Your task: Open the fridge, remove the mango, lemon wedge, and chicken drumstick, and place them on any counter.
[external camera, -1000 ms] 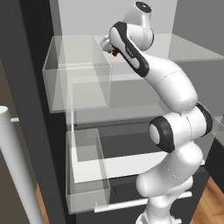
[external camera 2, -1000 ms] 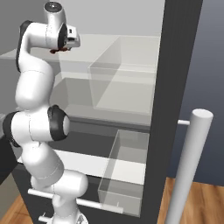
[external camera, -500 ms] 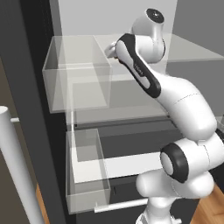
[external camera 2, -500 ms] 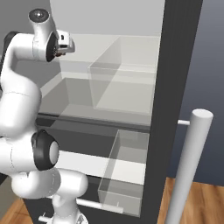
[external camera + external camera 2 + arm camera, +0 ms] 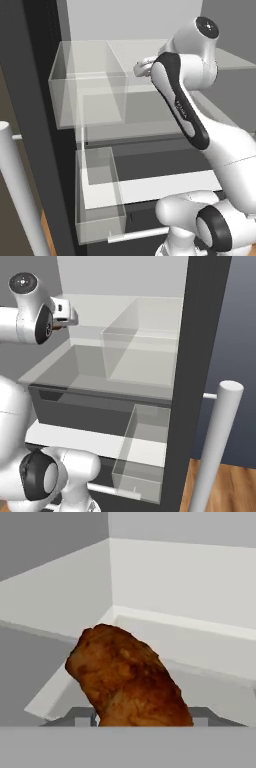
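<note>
Right up close in the hand view, the chicken drumstick (image 5: 127, 679) is sitting big and brown at the bottom of the picture, just where the gripper's tips are. It is leaning a bit, with its fat round end pointing up and to the left. The tips are showing on both sides of the meat, but I cannot tell if the pincer is squeezing it or just standing open around it.

Behind the drumstick, a pale shelf (image 5: 200, 647) is running back to the grey inside walls of the fridge (image 5: 175, 577), where two walls are meeting in a corner.

From the left base view, the white arm (image 5: 187, 115) is reaching up and into the open fridge, and the hand is poking in over the top glass shelf (image 5: 145, 50). A clear bin (image 5: 87, 85) is sitting on the left, and a lower clear bin (image 5: 100, 195) is sitting under it. A silver handle bar (image 5: 15, 190) is standing close at the left edge.

From the right base view, the hand (image 5: 62, 311) is pointing into the top shelf, with a bit of brown showing under it.
</note>
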You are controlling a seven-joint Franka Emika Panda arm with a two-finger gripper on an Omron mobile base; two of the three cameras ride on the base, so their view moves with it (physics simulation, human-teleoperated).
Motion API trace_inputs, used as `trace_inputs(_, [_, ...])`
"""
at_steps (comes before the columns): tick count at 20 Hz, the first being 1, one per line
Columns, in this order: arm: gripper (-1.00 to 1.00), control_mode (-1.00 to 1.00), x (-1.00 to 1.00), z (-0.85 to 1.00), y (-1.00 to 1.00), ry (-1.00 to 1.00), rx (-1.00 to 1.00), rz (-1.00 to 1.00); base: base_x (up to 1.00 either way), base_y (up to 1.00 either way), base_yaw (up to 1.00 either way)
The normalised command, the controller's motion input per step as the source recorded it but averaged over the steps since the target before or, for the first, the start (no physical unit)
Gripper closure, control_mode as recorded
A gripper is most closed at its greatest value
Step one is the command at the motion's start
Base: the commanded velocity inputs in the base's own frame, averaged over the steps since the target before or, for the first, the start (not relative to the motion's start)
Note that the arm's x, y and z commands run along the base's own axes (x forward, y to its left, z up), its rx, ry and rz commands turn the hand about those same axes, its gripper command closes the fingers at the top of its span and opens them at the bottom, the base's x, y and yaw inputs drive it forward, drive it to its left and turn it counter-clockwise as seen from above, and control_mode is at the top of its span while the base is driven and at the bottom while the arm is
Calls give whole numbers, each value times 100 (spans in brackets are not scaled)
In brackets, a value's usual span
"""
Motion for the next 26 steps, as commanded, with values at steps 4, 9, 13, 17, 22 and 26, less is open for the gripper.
trace_inputs(4, [100,-100,-100,0,-24,-9,0,-15,0,0,0])
trace_inputs(9, [100,-100,-100,0,-34,-1,0,-25,0,0,0])
trace_inputs(13, [100,-100,-81,0,-36,0,0,-16,0,0,0])
trace_inputs(17, [100,-100,-48,0,-20,0,0,-8,0,0,0])
trace_inputs(22, [100,-100,-5,0,-8,0,0,0,0,0,0])
trace_inputs(26, [100,-100,0,0,0,0,0,0,0,0,0])
